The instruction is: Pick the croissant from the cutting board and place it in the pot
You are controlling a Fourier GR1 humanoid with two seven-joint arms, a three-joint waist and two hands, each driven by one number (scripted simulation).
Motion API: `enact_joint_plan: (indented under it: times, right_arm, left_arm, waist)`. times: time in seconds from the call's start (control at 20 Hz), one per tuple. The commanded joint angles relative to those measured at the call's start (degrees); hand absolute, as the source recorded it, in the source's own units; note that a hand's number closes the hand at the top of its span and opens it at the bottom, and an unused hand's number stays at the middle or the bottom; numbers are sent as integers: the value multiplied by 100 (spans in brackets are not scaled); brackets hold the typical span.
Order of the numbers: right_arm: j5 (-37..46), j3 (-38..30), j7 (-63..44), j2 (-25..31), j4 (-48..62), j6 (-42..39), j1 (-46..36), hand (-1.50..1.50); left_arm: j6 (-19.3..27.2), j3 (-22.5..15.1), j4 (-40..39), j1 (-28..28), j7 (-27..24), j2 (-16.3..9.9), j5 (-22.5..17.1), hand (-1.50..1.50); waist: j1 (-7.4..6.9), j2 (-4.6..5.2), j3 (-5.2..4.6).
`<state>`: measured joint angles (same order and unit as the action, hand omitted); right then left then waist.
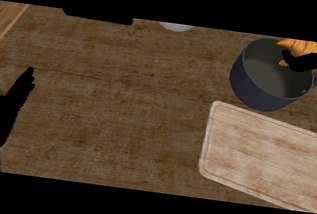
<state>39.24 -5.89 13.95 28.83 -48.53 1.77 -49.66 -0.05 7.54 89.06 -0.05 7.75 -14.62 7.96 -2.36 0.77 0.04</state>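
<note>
While the black right hand [307, 60] curls round the golden-orange, ridged croissant [301, 46], you see it held over the far right rim of the dark grey round metal pot [257, 91]. Near it lies the pale wooden cutting board [267, 156]. At left, the black left hand [1, 113] rests open.

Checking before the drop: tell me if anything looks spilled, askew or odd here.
Nothing stands out. The right hand holds the croissant over the far rim of the pot, the cutting board lies bare beside it, and the left hand rests open at the left.
</note>
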Motion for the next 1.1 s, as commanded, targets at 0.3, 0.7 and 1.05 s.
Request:
enact_joint_plan:
  times: [0.3, 0.7, 1.05]
  right_arm:
    - [254, -289, 857, -120, 2661, 501, -1014, -150]
    - [-56, -674, 1530, -367, 3482, 496, -1185, -150]
    - [-1266, -1815, 2263, -328, 3323, 193, -1362, -150]
  left_arm:
    - [-78, -13, 81, 92, -164, 21, 6, 0]
    - [-56, -33, -151, -240, -29, 70, 48, 0]
    - [-161, 96, 89, -204, 191, -73, -65, 0]
  waist:
    - [-155, 50, 7]
    - [-129, 70, 10]
    - [-64, 21, 20]
